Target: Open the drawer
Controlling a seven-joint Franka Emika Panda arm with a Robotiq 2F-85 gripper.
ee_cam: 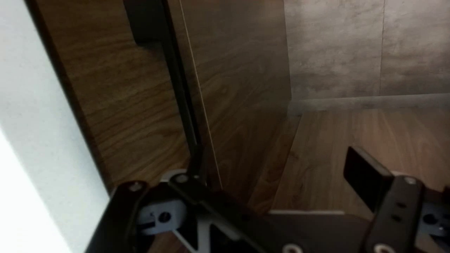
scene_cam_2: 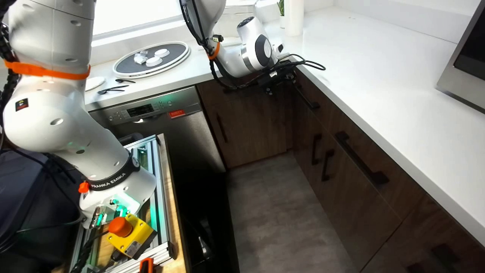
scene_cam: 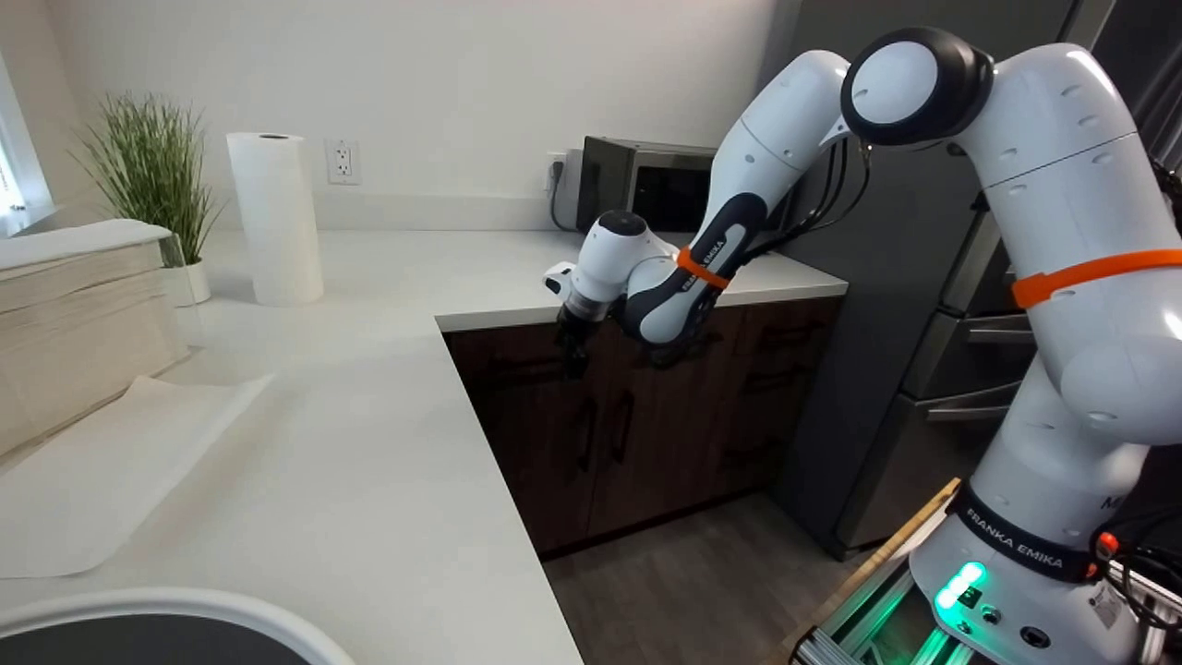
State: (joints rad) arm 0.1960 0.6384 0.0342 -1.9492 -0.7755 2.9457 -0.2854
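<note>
The drawer's dark brown wood front (ee_cam: 130, 102) fills the left of the wrist view under the white counter edge. It is closed, so its interior is hidden. Its long black bar handle (ee_cam: 182, 98) runs down towards my gripper (ee_cam: 276, 165). The gripper is open with nothing between its fingers. The left finger overlaps the handle's lower end; I cannot tell if it touches. The right finger stands away from the front. In both exterior views the gripper (scene_cam: 572, 356) (scene_cam_2: 271, 85) is just below counter height by the drawer front (scene_cam: 485, 344) (scene_cam_2: 313, 90), small and dark.
The white counter (scene_cam: 369, 443) overhangs the fronts. Cabinet doors (scene_cam_2: 322, 129) with black handles are below, and another drawer handle (scene_cam_2: 360, 159) is farther along. A corner cabinet door (scene_cam_2: 254, 129) and dishwasher (scene_cam_2: 166, 129) face the other side. A microwave (scene_cam: 646, 185) stands behind the arm.
</note>
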